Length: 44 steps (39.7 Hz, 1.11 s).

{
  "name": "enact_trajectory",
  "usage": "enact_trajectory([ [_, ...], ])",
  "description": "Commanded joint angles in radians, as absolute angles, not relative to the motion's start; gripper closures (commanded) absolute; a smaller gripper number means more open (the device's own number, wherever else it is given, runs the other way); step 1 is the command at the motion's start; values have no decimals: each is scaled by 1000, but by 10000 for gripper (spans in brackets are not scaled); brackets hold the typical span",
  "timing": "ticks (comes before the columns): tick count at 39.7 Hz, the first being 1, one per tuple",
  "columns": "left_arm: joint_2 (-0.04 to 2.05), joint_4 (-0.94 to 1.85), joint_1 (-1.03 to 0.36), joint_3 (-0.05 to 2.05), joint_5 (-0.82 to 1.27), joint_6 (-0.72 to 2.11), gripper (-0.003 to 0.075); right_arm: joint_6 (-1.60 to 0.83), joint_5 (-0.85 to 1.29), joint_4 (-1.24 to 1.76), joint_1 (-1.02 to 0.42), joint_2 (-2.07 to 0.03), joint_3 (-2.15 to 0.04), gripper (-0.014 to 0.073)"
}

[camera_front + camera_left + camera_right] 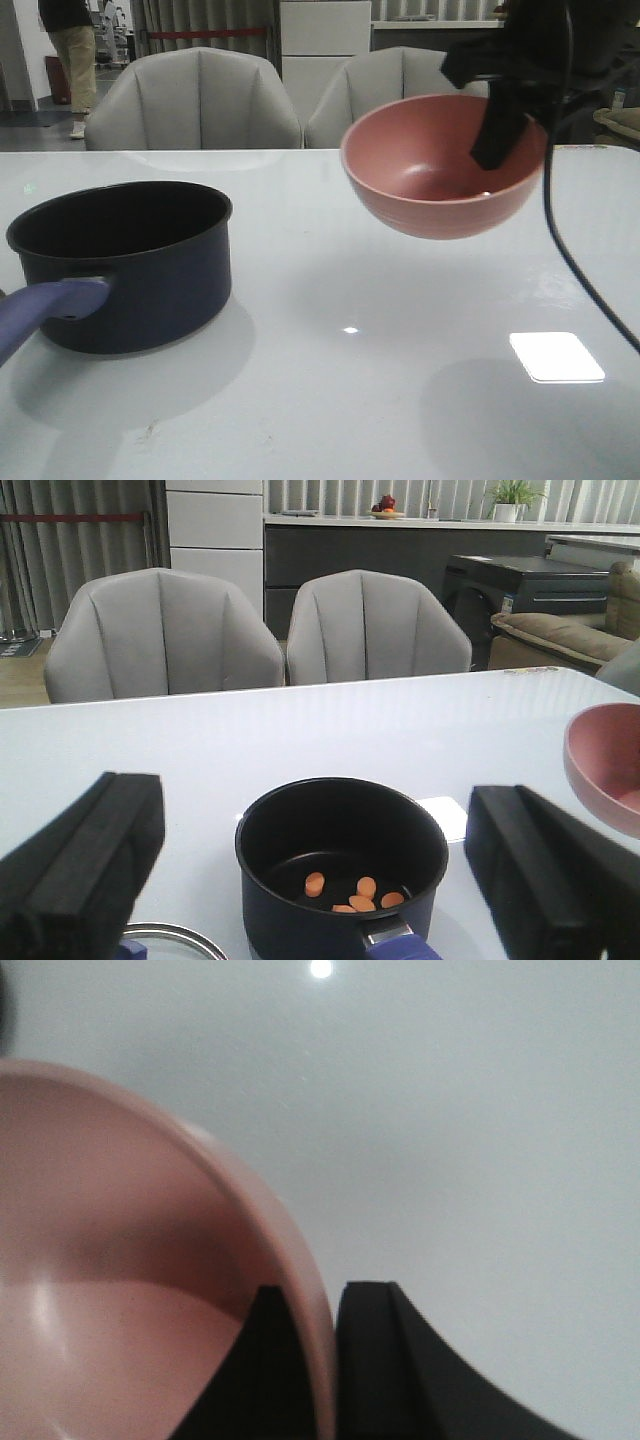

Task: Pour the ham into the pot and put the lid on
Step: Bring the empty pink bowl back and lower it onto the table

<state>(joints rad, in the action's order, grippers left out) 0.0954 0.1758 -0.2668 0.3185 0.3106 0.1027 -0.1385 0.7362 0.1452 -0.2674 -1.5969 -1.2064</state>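
On the white bench point(330, 400), your ham point(355, 892) already lies in the pot point(130, 265) near the left edge. The lid point(175, 942) sits just beside your spread left claw point(310, 880), the nearer one; the right claw point(325, 1360) pinches the empty pink bowl point(440, 170) aloft.

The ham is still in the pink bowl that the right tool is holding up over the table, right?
Not quite. The ham already lies in the pot, as the left wrist view shows. The pink bowl is empty, and the right tool does hold it up over the table.
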Motion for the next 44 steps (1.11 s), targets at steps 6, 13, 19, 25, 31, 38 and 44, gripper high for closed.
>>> enact_trajectory([
  [6, 107, 188, -273, 342, 234, 100, 73, -105, 788, 164, -136, -1596, -1238, 456],
  [13, 107, 188, -273, 342, 234, 100, 73, -106, 791, 221, -84, -1655, -1238, 456],
  [19, 107, 188, -273, 342, 234, 100, 73, -106, 767, 248, -90, -1717, -1238, 456],
  [25, 107, 188, -273, 341, 234, 100, 73, -106, 735, 296, -91, -1774, -1238, 435],
  [31, 107, 188, -273, 341, 234, 100, 73, -106, 721, 308, -98, -1800, -1238, 300],
  [38, 107, 188, -273, 341, 234, 100, 73, -108, 714, 301, -98, -1811, -1238, 164],
  [44, 107, 188, -273, 341, 234, 100, 73, -191, 721, 288, -98, -1766, -1239, 162],
])
